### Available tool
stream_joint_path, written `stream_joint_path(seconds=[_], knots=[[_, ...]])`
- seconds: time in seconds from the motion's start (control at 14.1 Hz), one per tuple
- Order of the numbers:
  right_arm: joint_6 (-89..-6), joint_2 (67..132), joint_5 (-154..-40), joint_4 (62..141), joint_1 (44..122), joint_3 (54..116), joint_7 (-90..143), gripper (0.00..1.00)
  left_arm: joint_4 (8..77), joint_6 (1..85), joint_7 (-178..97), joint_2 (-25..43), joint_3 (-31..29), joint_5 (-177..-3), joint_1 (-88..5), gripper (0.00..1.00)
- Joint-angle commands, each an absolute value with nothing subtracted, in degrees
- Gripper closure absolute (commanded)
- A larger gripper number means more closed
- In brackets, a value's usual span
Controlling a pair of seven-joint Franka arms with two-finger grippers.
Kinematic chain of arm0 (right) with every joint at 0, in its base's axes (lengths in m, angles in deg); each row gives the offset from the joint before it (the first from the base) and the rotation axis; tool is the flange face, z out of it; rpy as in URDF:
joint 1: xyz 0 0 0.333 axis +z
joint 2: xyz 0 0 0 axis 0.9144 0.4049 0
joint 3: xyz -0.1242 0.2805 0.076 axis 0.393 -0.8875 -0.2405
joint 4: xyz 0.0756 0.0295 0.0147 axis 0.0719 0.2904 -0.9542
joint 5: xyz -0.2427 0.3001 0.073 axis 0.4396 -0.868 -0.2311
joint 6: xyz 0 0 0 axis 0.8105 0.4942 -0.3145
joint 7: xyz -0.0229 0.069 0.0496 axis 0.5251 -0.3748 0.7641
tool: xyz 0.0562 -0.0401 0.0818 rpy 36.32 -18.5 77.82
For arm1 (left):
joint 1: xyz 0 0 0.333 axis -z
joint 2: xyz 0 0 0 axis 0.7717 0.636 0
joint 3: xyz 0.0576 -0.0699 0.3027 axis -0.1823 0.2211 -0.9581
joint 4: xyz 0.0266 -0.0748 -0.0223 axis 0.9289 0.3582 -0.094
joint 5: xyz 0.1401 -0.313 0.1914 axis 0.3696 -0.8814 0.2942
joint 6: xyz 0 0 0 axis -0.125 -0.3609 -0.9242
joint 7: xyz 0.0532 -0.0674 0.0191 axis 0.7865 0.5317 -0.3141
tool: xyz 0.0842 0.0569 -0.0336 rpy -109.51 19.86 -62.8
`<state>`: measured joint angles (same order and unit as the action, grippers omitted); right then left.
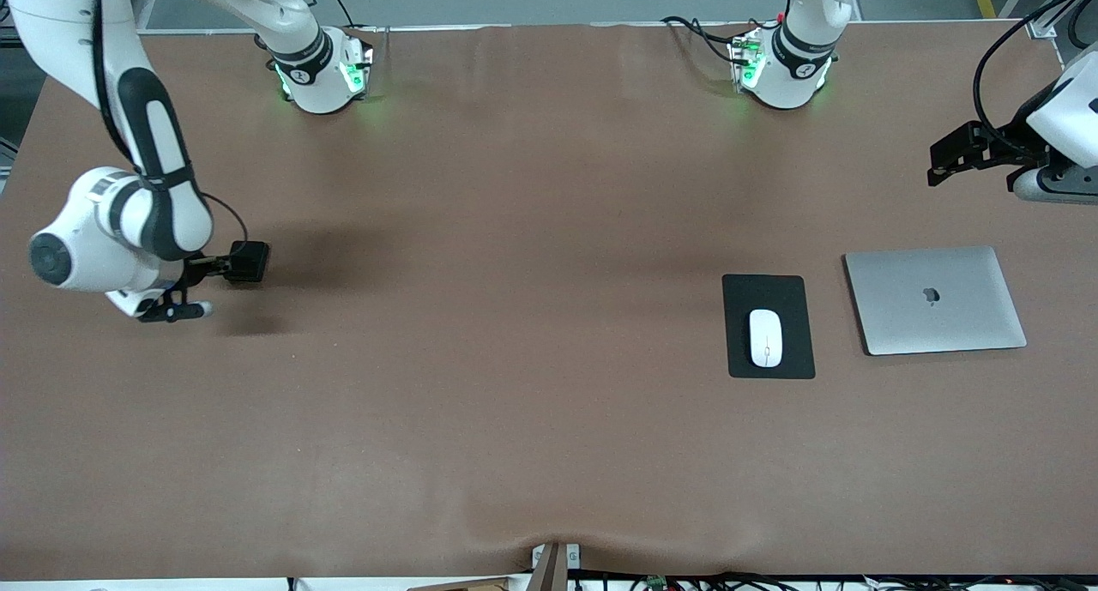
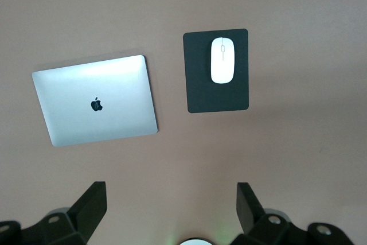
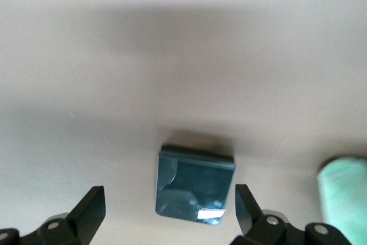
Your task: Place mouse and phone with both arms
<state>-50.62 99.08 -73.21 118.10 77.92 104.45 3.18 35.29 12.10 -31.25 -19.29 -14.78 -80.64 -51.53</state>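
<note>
Your mouse (image 1: 765,338) lies on the black mouse pad (image 1: 768,292), beside the closed silver laptop (image 1: 935,300), toward the left arm's end of the counter (image 1: 515,316). That half of the task looks settled.

Your left gripper (image 2: 172,213) hangs over the counter's edge at the left arm's end, clear of pad and laptop. Fingers spread wide, nothing between them. This arm waits.

Your right gripper (image 3: 169,213) hangs low over the counter at the right arm's end. The right wrist view shows its fingers released and spread to either side of the phone (image 3: 195,185). The phone lies flat on the counter, glossy face up; the front view hardly shows it, hidden under the wrist. No contact that I can see.

Step in hand, as I judge it: the phone, either about to be gripped or just set down. The frames do not settle which.

If gripping comes next, descend straight and close on the phone's edges. It is thin, so go low. Glossy sides may slip.
</note>
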Motion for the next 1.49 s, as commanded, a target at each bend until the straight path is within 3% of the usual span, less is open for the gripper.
stream_joint_path(seconds=[0.0,0.21,0.43,0.78,1.28,1.42], knots=[[-47.2,99.6,-72.6,109.0,73.2,99.3,-2.1,0.0,35.3,12.3,-31.1,-19.5,-14.4,-80.5,-51.8,0.0],[-38.6,100.9,-72.9,95.9,70.7,96.9,-2.2,0.0,35.4,12.3,-31.1,-19.5,-14.4,-80.6,-51.8,0.0],[-37.3,100.3,-72.8,88.4,70.2,96.8,-2.5,0.0,35.4,12.3,-31.4,-19.5,-14.4,-80.7,-51.7,0.0],[-25.5,98.3,-73.0,76.0,68.5,96.8,-2.5,0.0,34.9,12.0,-31.6,-18.7,-14.8,-81.2,-52.3,0.0],[-9.0,91.0,-71.0,72.3,66.2,95.8,-1.2,0.0,34.8,10.1,-33.6,-19.6,-15.0,-81.6,-51.8,0.0],[-5.0,88.0,-70.2,72.9,67.0,95.5,6.2,0.0,34.7,9.9,-33.8,-20.3,-18.9,-81.0,-47.2,0.0]])
